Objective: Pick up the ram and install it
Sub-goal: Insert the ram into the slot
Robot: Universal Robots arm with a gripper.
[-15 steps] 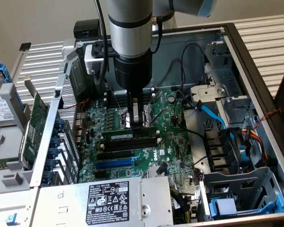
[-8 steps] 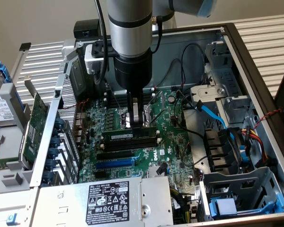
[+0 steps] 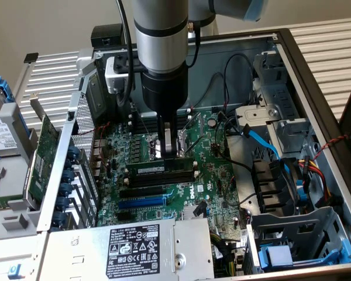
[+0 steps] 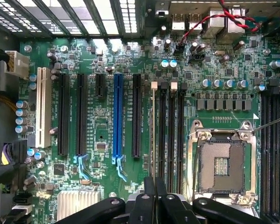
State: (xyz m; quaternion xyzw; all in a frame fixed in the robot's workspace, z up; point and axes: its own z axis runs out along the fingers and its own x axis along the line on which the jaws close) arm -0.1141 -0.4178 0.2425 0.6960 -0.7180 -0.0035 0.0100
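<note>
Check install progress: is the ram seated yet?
Done: pickup. The ram stands on edge on the motherboard, in line with the memory slots. In hand: the gripper sits over the ram's top edge, apparently closed on it. Left: full seating. I cannot tell whether the end clips have latched.

My read: computer-service lab or workshop. I see open desktop case point(image 3: 316, 105), bare motherboard point(image 4: 102, 135), exposed CPU socket point(image 4: 221, 165), loose hard drive point(image 3: 1, 137) alongside, slatted metal worktop point(image 3: 330, 44), robot arm point(image 3: 161, 47) overhead, plain wall point(image 3: 47, 23) behind.
</note>
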